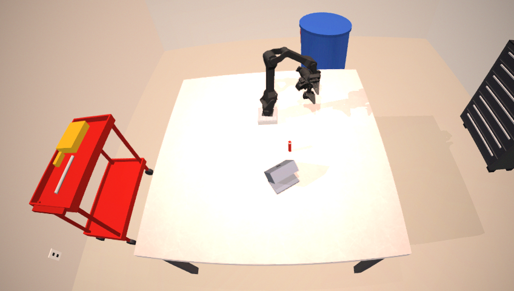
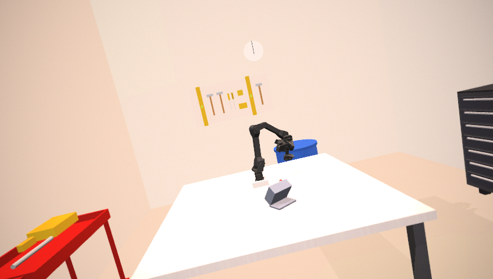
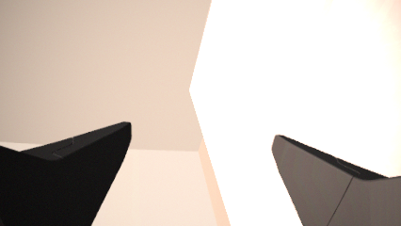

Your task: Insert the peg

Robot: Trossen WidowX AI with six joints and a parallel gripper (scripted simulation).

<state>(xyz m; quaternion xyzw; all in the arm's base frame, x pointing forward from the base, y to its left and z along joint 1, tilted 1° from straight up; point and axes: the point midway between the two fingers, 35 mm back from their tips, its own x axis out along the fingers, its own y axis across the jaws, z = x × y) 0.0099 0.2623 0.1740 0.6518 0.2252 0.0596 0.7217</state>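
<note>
A small red peg (image 1: 289, 147) stands upright on the table (image 1: 216, 216) (image 2: 224, 228), between the arm's base and the panel. In the exterior view only its red top (image 2: 280, 180) shows behind the panel. The grey sloped panel (image 1: 285, 173) (image 2: 277, 193) stands on its base plate, with a small dark hole (image 1: 277, 166) in its upper face in the top view. The hole's shape is too small to tell. My gripper (image 1: 316, 98) (image 3: 203, 136) is open and empty, raised above the back right of the table, well away from the peg.
The arm's pale base block (image 1: 267, 120) (image 2: 260, 184) is behind the peg. A blue bin (image 1: 324, 46) (image 2: 300, 149) stands beyond the table's back edge. A red cart (image 1: 88, 162) (image 2: 59, 256) is at the left, and a black drawer cabinet (image 1: 494, 111) (image 2: 477, 138) is at the right.
</note>
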